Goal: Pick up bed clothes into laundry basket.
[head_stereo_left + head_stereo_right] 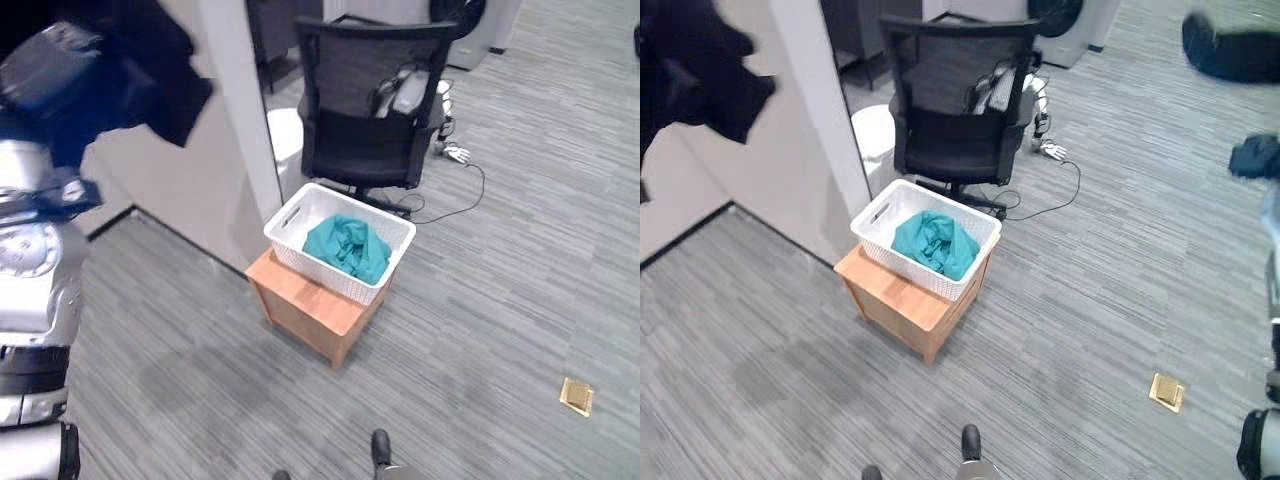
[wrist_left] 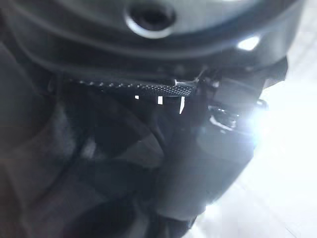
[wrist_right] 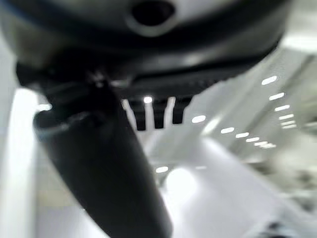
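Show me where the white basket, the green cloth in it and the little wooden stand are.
white basket [image 1: 295, 213]: left eye view, on its left wall by the handle slot.
green cloth [image 1: 347, 247]: left eye view, on the middle of the bundle.
wooden stand [image 1: 300, 310]: left eye view, on its front side panel.

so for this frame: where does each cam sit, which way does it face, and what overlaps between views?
Left eye view: on the head, looking down at the floor; white laundry basket with teal cloth on a wooden stool, black office chair behind; left hand raised with dark cloth.
Right eye view: beside it, same scene; right hand raised.
Left wrist view: along the left hand, dark cloth close up.
Right wrist view: along the right hand, facing ceiling lights.
Shared: both eye views show basket, stool, chair.
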Motion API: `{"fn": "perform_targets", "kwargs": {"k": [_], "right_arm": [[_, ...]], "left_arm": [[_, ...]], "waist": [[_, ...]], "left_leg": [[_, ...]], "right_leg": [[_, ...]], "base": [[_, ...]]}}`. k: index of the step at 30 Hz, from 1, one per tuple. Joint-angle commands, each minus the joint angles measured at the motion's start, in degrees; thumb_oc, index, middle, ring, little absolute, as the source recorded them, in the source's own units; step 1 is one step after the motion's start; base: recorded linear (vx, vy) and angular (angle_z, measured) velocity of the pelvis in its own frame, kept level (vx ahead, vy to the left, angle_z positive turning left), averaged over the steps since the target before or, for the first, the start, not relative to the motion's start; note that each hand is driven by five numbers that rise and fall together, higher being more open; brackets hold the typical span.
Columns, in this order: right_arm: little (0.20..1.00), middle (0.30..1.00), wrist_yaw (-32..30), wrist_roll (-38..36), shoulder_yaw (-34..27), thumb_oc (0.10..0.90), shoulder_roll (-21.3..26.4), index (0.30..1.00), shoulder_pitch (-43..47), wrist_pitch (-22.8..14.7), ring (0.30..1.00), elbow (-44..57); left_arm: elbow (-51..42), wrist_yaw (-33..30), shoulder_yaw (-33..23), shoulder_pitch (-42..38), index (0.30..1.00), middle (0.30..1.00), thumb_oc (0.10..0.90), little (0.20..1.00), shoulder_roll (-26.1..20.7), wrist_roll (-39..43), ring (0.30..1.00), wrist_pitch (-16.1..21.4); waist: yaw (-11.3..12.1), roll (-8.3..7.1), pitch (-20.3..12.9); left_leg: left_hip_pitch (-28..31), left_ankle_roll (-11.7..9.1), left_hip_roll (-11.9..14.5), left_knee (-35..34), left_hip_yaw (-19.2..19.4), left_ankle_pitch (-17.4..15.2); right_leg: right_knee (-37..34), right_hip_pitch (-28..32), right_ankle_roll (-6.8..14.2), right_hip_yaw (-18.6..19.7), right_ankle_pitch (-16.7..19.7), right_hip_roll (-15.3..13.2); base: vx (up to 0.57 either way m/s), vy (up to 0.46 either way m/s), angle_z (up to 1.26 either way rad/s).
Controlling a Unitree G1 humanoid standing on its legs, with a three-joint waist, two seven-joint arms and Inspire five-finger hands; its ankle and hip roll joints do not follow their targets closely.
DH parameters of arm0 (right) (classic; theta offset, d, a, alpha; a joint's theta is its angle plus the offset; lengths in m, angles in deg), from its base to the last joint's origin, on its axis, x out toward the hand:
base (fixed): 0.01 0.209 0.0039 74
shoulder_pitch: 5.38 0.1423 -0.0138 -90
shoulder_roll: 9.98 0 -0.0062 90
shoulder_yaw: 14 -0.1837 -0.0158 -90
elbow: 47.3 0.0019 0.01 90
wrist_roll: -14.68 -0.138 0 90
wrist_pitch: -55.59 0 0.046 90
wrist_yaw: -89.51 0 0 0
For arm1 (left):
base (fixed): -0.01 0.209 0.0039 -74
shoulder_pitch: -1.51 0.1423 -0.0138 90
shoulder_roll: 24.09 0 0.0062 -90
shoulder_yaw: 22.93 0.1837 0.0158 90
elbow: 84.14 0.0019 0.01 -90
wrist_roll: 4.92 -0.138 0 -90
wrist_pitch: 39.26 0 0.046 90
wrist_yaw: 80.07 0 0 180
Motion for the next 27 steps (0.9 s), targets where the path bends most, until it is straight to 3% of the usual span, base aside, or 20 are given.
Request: {"fn": "perform_targets", "kwargs": {"k": [1, 6, 7, 13, 17, 20, 22, 24, 25, 27], "right_arm": [[0.900, 0.900, -2.5, 0.5, -0.6, 0.800, 3.4, 0.900, 2.1, -0.6, 0.900, -0.3], [0.900, 0.900, -3.6, -2.6, -5.0, 0.800, 2.5, 0.900, -2.9, -1.6, 0.900, -6.9], [0.900, 0.900, -3.8, -2.9, -6.0, 0.800, 2.1, 0.900, -4.5, -1.7, 0.900, -8.4], [0.900, 0.900, -3.2, -3.1, -9.6, 0.800, 0.0, 0.900, -10.0, -1.8, 0.900, -9.5], [0.900, 0.900, -2.5, -3.5, -12.4, 0.800, -3.1, 0.900, -15.8, -1.9, 0.900, -10.8], [0.900, 0.900, -1.6, -4.1, -14.3, 0.800, -7.3, 0.900, -20.6, -2.1, 0.900, -9.8], [0.900, 0.900, -0.6, -5.8, -15.1, 0.800, -12.1, 0.900, -25.1, -2.6, 0.900, -10.3], [0.900, 0.900, -0.2, -6.6, -14.9, 0.800, -14.7, 0.900, -26.4, -2.7, 0.900, -10.3], [0.900, 0.900, 0.5, -7.9, -15.5, 0.800, -19.3, 0.900, -30.2, -2.8, 0.900, -10.1], [0.900, 0.900, 1.0, -8.4, -15.2, 0.800, -21.4, 0.900, -31.5, -2.9, 0.900, -9.9]], "left_arm": [[2.5, 5.7, 9.6, -14.4, 0.300, 0.300, 0.400, 0.300, -5.1, 2.0, 0.300, 2.4], [7.7, 6.0, 23.8, -35.1, 0.300, 0.300, 0.400, 0.300, -5.2, 3.2, 0.300, 3.9], [10.8, 5.8, 27.3, -41.3, 0.300, 0.300, 0.400, 0.300, -4.9, 3.6, 0.300, 4.3], [23.4, 6.2, 33.7, -51.9, 0.300, 0.300, 0.400, 0.300, -3.0, 4.0, 0.300, 3.4], [34.8, 6.9, 38.0, -56.8, 0.300, 0.300, 0.400, 0.300, -2.8, 0.6, 0.300, 0.5], [40.0, 7.1, 41.7, -60.0, 0.300, 0.300, 0.400, 0.300, -3.2, -5.0, 0.300, -1.4], [46.5, 7.2, 48.5, -64.6, 0.300, 0.300, 0.400, 0.300, -2.6, -15.8, 0.300, -4.3], [47.6, 7.5, 49.7, -65.6, 0.300, 0.300, 0.400, 0.300, -1.7, -16.5, 0.300, -4.5], [48.1, 8.1, 52.7, -67.4, 0.300, 0.300, 0.400, 0.300, -0.5, -20.7, 0.300, -5.0], [48.3, 8.0, 54.6, -68.8, 0.300, 0.300, 0.400, 0.300, -0.1, -22.6, 0.300, -5.2]], "waist": [[-1.6, -0.44, -6.2], [-3.2, 0.34, -6.8], [-4.2, 1.08, -7.1], [-6.0, 1.65, -6.9], [-7.3, 2.11, -6.3], [-8.2, 2.16, -5.6], [-9.2, 2.81, -4.9], [-9.5, 2.58, -4.5], [-10.2, 2.62, -4.1], [-10.3, 2.50, -4.1]], "left_leg": [[1.7, -1.5, -0.2, 0.0, -0.6, -1.8], [2.1, -1.6, -0.4, 0.0, -0.1, -1.5], [2.4, -1.7, -0.4, 0.0, 0.4, -1.4], [2.7, -1.9, -0.4, 0.0, 1.5, -1.4], [2.9, -2.0, -0.5, 0.0, 2.7, -1.5], [2.7, -1.9, -0.5, 0.0, 3.5, -1.5], [2.5, -1.9, -0.6, 0.0, 3.8, -1.7], [1.9, -1.9, -0.6, 0.0, 4.0, -1.2], [1.6, -1.9, -0.7, 0.0, 3.8, -1.5], [1.0, -1.9, -0.7, 0.0, 3.9, -1.1]], "right_leg": [[2.5, 5.1, 5.3, -0.7, -8.2, -0.9], [2.4, 5.0, 5.7, 0.0, -7.7, -1.0], [2.4, 5.1, 5.9, 0.3, -7.6, -1.2], [2.5, 4.9, 6.1, 1.0, -7.5, -1.1], [2.0, 4.6, 6.3, 1.8, -6.9, -0.9], [1.8, 4.1, 6.4, 2.4, -6.6, -0.7], [1.7, 4.0, 6.7, 2.4, -6.6, -0.7], [1.7, 3.4, 6.6, 2.5, -6.2, -0.7], [1.6, 3.2, 6.9, 2.5, -6.2, -0.8], [1.6, 2.7, 6.8, 2.5, -5.8, -0.8]], "base": [[-0.02, 0.013, -0.21], [0.00, -0.003, -0.13], [0.02, -0.006, -0.09], [0.02, 0.002, -0.14], [0.02, 0.004, -0.14], [0.01, 0.009, -0.18], [0.01, 0.013, -0.03], [0.00, 0.008, 0.03], [0.00, 0.000, 0.00], [0.00, 0.007, 0.08]]}}
